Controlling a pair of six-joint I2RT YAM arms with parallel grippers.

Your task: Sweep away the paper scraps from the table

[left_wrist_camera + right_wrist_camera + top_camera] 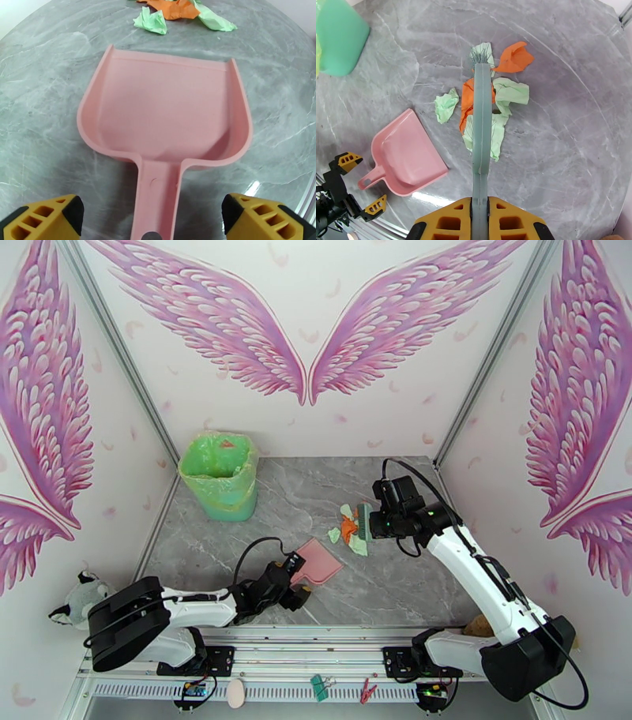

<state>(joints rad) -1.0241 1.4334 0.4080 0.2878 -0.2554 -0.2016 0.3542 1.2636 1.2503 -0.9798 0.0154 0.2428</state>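
Right claw (480, 211) was clamped tight on the handle of the teal brush (481, 118), no gap showing. Left claw (153, 213) was wide open, one finger on each side of the pink dustpan (166, 110) handle and touching neither side. The pan just lay flat on the desk (411, 587), ungripped.

Key geometry: the paper scraps (509, 92) sat in one loose pile right of desk centre, directly under the brush. The brush's long axis ran straight out from the right claw across the middle of the pile, with bits on both sides and the bristles over a mint bit at the far end. Couldn't tell if the bristles touched the desk. The dustpan lay left of the pile, toward the near edge, mouth facing it. In the left wrist view the nearest scraps were just beyond the lip and none were inside. The right arm was the nearer one, right on top of them.

My read: the stroke would need to go sideways, across the brush axis, toward the pan. Bits on the off side would be missed unless the brush reset behind them. The left claw should close on the handle first, or the pan could slide.

Scraps were crumpled pale mint and orange, mostly touching or overlapping, with one mint bit slightly apart on the pan side. They looked light and likely to scatter.

Green bin (220, 477) stood at the far left corner, well apart.
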